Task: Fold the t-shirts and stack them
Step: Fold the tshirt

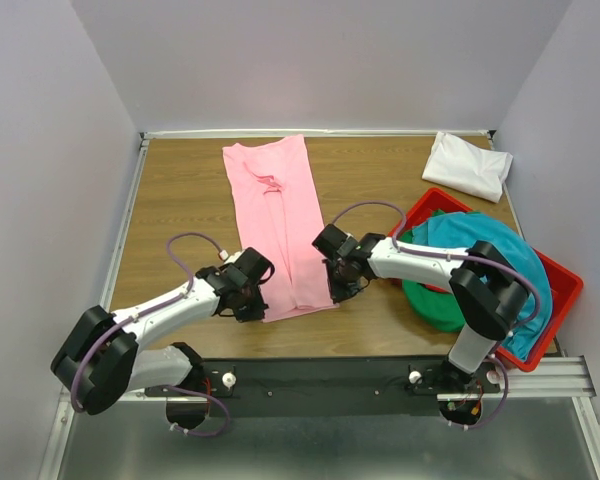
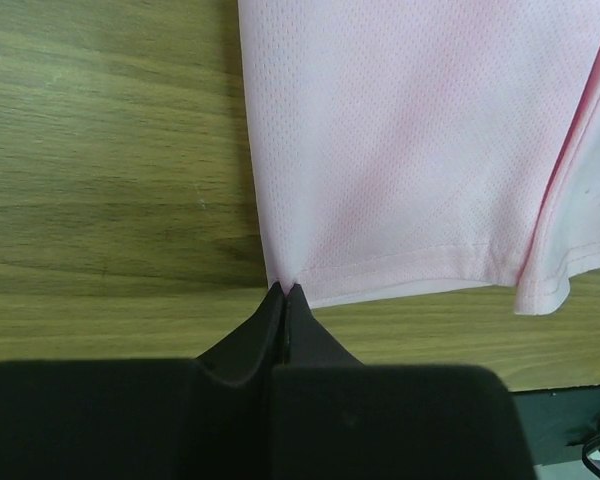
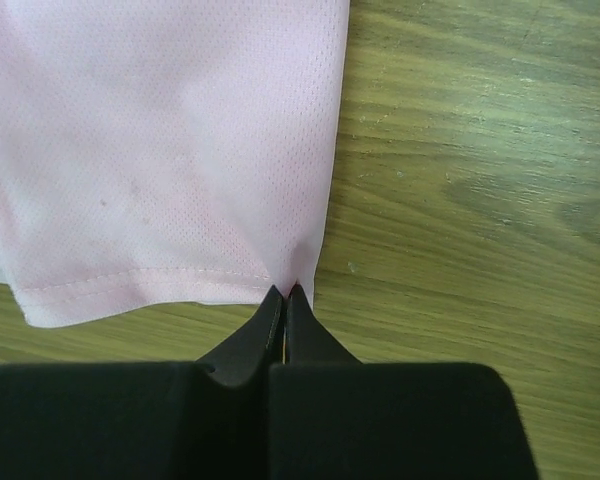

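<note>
Pink t-shirt: folded lengthwise on table. Near hem corners pinched by left pincer and right pincer; crosswise fold judged pending.
White t-shirt: folded, far right.
Teal t-shirt, green t-shirt: unfolded, in bin.

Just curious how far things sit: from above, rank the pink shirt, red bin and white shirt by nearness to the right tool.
1. Pink shirt, corner pinched in the right tool.
2. Red bin, to its right.
3. White shirt, far right corner.
</note>
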You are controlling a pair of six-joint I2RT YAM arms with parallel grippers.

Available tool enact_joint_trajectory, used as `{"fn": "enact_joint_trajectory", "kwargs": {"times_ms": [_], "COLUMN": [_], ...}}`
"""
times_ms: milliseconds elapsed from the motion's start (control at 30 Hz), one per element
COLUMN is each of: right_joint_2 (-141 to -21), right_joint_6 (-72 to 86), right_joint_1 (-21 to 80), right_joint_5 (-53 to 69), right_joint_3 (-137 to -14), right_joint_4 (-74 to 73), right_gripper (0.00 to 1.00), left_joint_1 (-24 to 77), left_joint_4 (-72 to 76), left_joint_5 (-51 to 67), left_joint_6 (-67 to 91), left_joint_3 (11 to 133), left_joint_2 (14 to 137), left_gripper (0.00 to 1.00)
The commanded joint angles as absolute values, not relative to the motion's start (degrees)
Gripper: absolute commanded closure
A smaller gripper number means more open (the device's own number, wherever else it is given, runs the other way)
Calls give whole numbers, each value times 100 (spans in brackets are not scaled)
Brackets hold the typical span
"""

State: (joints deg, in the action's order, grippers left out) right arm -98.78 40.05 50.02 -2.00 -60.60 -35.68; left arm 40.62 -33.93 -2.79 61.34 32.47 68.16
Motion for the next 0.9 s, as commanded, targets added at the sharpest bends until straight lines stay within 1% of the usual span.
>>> {"fn": "enact_joint_trajectory", "kwargs": {"times_ms": [0,333,633,867], "right_joint_2": [-9537,-9281,-9466,-9852], "right_joint_6": [3911,3999,3999,3876], "right_joint_1": [4966,4948,4896,4676], "right_joint_5": [-237,-360,-721,-861], "right_joint_3": [-6073,-6275,-7127,-7654], "right_joint_4": [-3630,-3858,-3981,-3990], "right_gripper": [98,98,98,98], "left_joint_1": [4096,4087,3929,3631], "left_joint_4": [-3674,-3867,-3938,-3736], "left_joint_5": [-492,-764,-1178,-1300], "left_joint_6": [6091,6056,6003,5661], "left_joint_3": [3559,4139,4482,4632], "left_joint_2": [6636,6530,6372,6618], "left_gripper": [100,100,100,100]}}
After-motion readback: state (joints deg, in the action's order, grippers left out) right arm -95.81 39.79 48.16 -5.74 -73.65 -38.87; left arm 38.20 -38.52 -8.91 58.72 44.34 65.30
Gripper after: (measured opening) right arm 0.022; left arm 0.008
